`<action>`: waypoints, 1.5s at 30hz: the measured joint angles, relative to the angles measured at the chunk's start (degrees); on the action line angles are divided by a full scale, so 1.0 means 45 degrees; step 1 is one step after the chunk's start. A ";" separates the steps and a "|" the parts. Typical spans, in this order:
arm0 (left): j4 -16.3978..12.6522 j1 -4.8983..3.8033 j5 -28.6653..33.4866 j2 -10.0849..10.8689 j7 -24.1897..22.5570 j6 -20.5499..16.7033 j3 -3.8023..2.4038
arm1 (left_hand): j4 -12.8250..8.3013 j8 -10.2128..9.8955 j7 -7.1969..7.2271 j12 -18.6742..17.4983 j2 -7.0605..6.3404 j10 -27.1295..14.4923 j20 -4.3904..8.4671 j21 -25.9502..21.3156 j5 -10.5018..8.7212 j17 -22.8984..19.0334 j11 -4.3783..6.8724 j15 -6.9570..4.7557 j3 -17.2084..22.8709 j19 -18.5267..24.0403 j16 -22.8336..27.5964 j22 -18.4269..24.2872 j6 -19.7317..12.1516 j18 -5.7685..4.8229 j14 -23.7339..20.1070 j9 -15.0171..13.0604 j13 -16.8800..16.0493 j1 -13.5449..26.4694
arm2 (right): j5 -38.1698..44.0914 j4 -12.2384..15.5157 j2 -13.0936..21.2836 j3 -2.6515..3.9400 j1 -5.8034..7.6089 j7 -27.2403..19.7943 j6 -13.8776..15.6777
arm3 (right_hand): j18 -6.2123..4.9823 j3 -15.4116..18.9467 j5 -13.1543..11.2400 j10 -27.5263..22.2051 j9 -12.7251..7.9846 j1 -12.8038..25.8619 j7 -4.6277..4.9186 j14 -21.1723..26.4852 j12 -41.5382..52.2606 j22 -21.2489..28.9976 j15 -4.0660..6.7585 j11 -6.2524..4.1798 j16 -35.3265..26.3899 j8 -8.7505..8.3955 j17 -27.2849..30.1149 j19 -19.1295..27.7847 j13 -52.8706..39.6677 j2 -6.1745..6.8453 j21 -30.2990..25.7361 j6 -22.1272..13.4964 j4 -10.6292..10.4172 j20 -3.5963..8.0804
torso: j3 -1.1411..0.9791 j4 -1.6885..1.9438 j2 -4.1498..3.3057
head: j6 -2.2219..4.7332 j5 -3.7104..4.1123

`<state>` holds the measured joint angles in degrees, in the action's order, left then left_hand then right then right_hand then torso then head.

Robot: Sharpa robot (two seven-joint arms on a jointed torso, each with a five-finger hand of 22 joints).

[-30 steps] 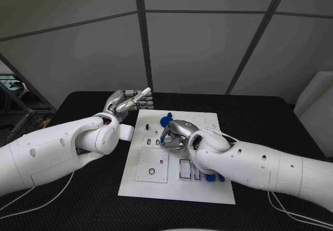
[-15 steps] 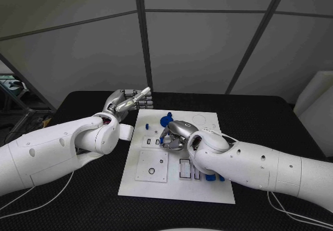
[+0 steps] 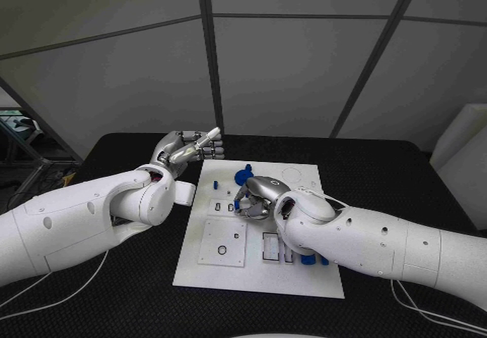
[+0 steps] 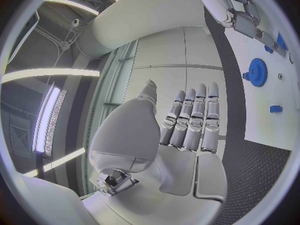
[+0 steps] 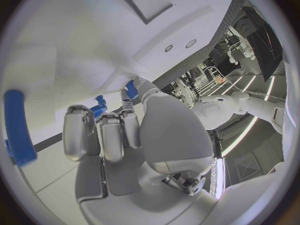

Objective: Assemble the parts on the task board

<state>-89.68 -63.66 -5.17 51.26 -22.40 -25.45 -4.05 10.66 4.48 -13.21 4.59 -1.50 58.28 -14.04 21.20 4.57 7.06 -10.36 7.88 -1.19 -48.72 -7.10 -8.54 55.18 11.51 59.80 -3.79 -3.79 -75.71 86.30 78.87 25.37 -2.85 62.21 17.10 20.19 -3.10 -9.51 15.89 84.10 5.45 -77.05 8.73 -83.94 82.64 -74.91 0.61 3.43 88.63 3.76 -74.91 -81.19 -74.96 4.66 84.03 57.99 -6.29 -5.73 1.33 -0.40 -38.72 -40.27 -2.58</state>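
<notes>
Head view: my left hand hovers above the task board's upper-left corner, fingers extended together, holding nothing. My right hand sits mid-frame over the board, fingers curled down beside a blue part; grip undeterminable.

Left wrist view: blue gear lies on the board, right of frame.

Right wrist view: fingers bent over the board; a long blue part lies at the left edge.

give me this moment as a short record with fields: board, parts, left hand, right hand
board: white task board on the black table
parts: blue gear near the board's far end; small blue parts at its near right
left hand: left hand raised beyond the board's far left corner, fingers straight and together, holding nothing
right hand: right hand low over the board's middle, fingers curled toward a blue part; whether it grips it is not clear
</notes>
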 measured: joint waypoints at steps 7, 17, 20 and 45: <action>0.0003 0.0000 0.0000 -0.0002 0.0007 0.0001 0.0000 | 0.0000 0.0000 0.0000 0.0000 0.0008 0.0000 0.0000 0.0000 0.0000 0.0011 0.0000 0.0000 0.0000 0.0000 0.0000 0.0011 0.0000 0.0000 0.0000 0.0000 0.0000 0.0009 | 0.0006 -0.0014 -0.0008 -0.0006 -0.0001 0.0041 0.0025 | -0.0001 0.0211 -0.0436 -0.0030 -0.0003 0.0393 0.0103 -0.0046 -0.0225 0.0000 -0.0046 0.0048 0.0000 -0.0001 0.0001 0.0017 0.0000 0.0393 0.0000 -0.0387 -0.0321 -0.0018 | -0.0002 -0.0001 0.0000 | 0.0012 0.0000; 0.0027 0.0000 0.0002 -0.0005 0.0015 0.0016 0.0000 | -0.0036 0.0000 0.0122 0.0000 0.0145 0.0136 -0.0046 0.0000 0.0000 0.0062 0.0062 -0.0007 -0.0036 0.0047 0.0051 0.0010 0.0121 0.0002 0.0007 -0.0013 -0.0013 -0.0024 | -0.0049 0.0058 0.0047 -0.0029 -0.0039 0.0080 0.0443 | 0.0000 0.1540 0.0248 -0.0634 -0.0204 0.0589 0.0334 -0.0023 -0.1131 0.0001 -0.0341 0.0443 -0.0055 0.0166 0.0002 0.0203 0.0000 0.1339 -0.0190 -0.1755 -0.2222 -0.0264 | -0.0002 -0.0011 0.0000 | 0.0031 0.0005; 0.0066 0.0000 0.0002 -0.0006 0.0024 0.0042 0.0000 | -0.0036 0.0000 0.0216 0.0000 0.0272 0.0359 0.0033 0.0033 0.0000 0.0114 0.0162 -0.0098 -0.0035 -0.0039 0.0050 -0.0004 0.0342 0.0001 0.0201 -0.0023 -0.0023 -0.0066 | -0.0093 0.0154 0.0130 -0.0029 -0.0045 -0.0008 0.0799 | 0.0000 0.1847 0.0384 -0.0634 -0.0237 0.0420 0.0400 -0.0023 -0.1132 0.0001 -0.0341 0.0443 -0.0062 0.0188 0.0002 0.0222 0.0000 0.1307 -0.0190 -0.1827 -0.2329 -0.0282 | -0.0006 -0.0015 0.0001 | 0.0060 0.0005; 0.0726 -0.0398 -0.5720 -0.0098 0.6202 0.2452 0.0001 | 0.1235 0.1622 0.1732 0.7784 0.0655 0.4095 0.2068 1.1814 0.0000 0.3694 0.1944 -0.2007 -0.1392 -0.6350 -0.1565 -1.1669 0.1821 -0.1089 0.4778 -0.1679 -0.7570 0.0994 | -0.6823 0.2581 0.4746 0.0383 0.1349 -0.5397 0.0676 | -0.1592 -0.0132 0.0213 -0.3949 -0.0353 -0.2333 -0.0118 0.2580 -1.2596 0.9979 -0.0002 -0.0144 -1.1110 0.1111 1.0249 0.5986 0.9271 0.0450 -0.8634 0.0210 -0.1290 -0.0019 | -0.0267 -0.0223 0.0714 | -0.0033 -0.0507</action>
<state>-86.41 -65.45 -30.91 50.82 5.51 -14.41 -4.04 16.22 11.78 -5.41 39.62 1.45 76.71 -4.73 74.37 4.57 23.69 -1.61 -1.15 -7.45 -77.30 -14.15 -61.05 63.37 6.61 81.30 -11.35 -37.86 -71.24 55.59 90.48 46.73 -1.13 68.28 -7.19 23.23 -10.27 -10.10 16.85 66.33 3.86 -87.55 8.20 -72.33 25.96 -30.01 0.60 2.78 38.63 8.77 -28.79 -54.26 -33.24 6.69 45.18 58.94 -12.09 -5.82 0.13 -1.41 -35.50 -40.42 -4.86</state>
